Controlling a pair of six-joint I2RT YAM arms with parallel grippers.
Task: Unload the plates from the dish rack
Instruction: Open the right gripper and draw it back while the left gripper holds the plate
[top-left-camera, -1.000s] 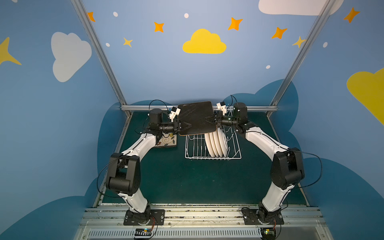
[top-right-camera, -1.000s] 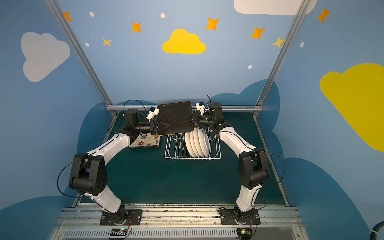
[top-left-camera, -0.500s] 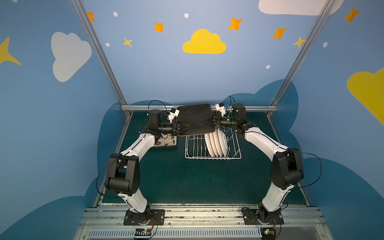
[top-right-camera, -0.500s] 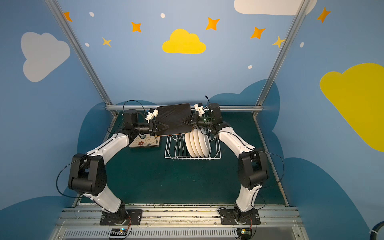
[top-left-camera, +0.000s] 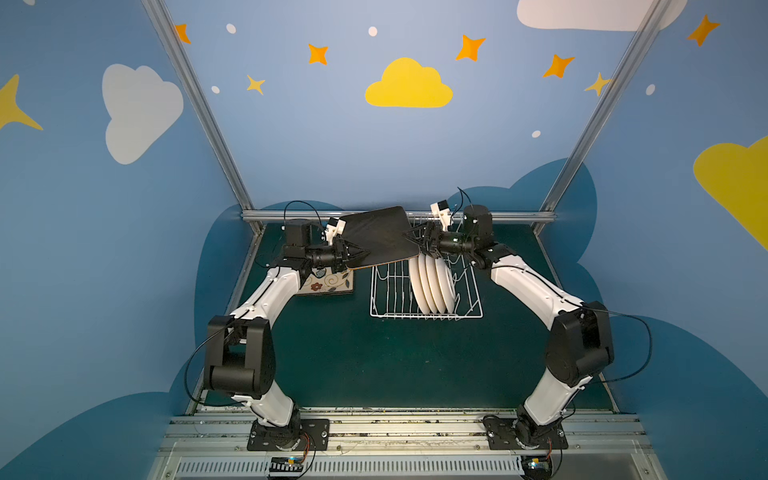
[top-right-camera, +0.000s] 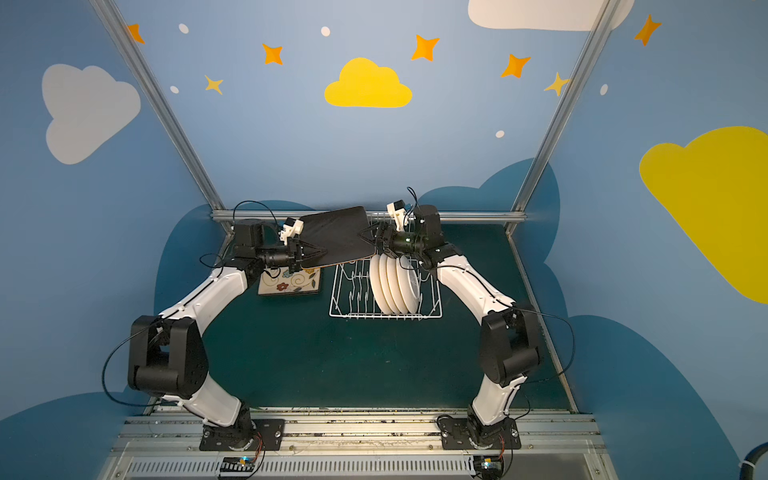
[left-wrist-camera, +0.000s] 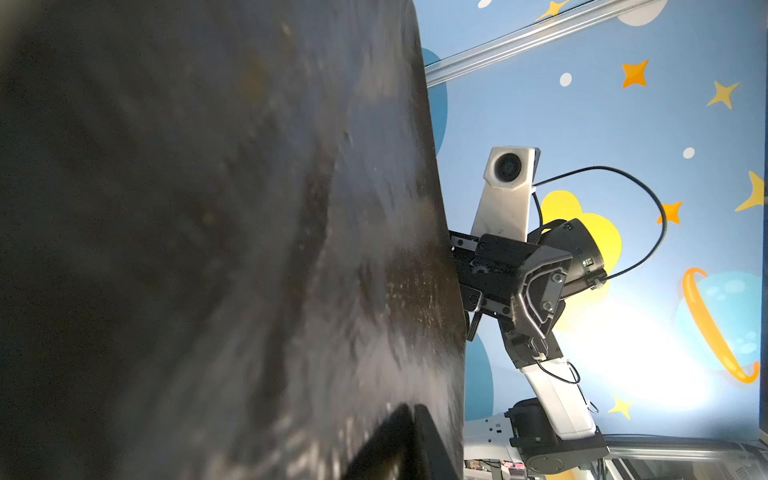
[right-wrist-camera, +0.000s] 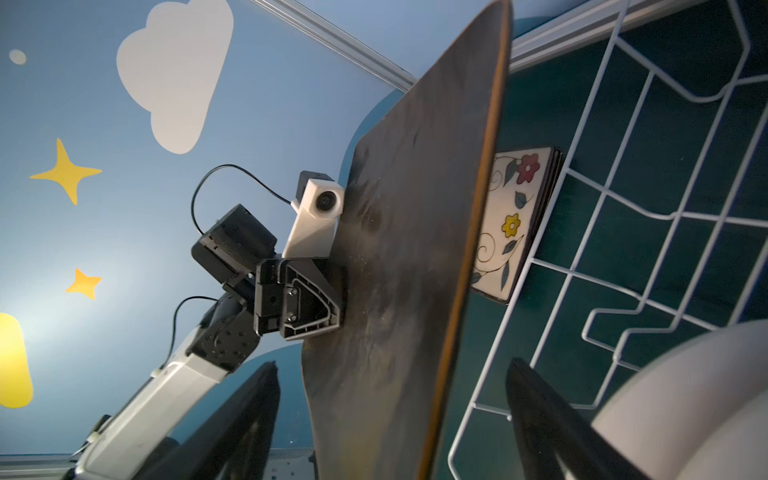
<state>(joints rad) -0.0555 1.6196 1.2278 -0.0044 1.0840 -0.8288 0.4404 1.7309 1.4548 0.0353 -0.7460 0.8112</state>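
A square plate (top-left-camera: 380, 237) (top-right-camera: 336, 237) hangs black back up above the dish rack's (top-left-camera: 424, 316) (top-right-camera: 386, 316) far left corner. My left gripper (top-left-camera: 360, 253) (top-right-camera: 319, 252) is shut on its left edge; that black back (left-wrist-camera: 208, 208) fills the left wrist view. My right gripper (top-left-camera: 409, 242) (top-right-camera: 365, 237) (right-wrist-camera: 390, 374) is open, a finger standing clear on each side of the plate's right edge (right-wrist-camera: 395, 270). Several round white plates (top-left-camera: 432, 286) (top-right-camera: 395, 286) (right-wrist-camera: 685, 395) stand upright in the rack (right-wrist-camera: 487, 408).
A stack of floral square plates (top-left-camera: 328, 282) (top-right-camera: 291, 282) (right-wrist-camera: 511, 220) lies face up on the green table left of the rack, partly under the left arm. A metal rail (top-left-camera: 399, 216) and blue walls close the back and sides.
The right gripper has opened off the square plate's right edge. The plate has moved a little to the left, held by the left gripper alone.
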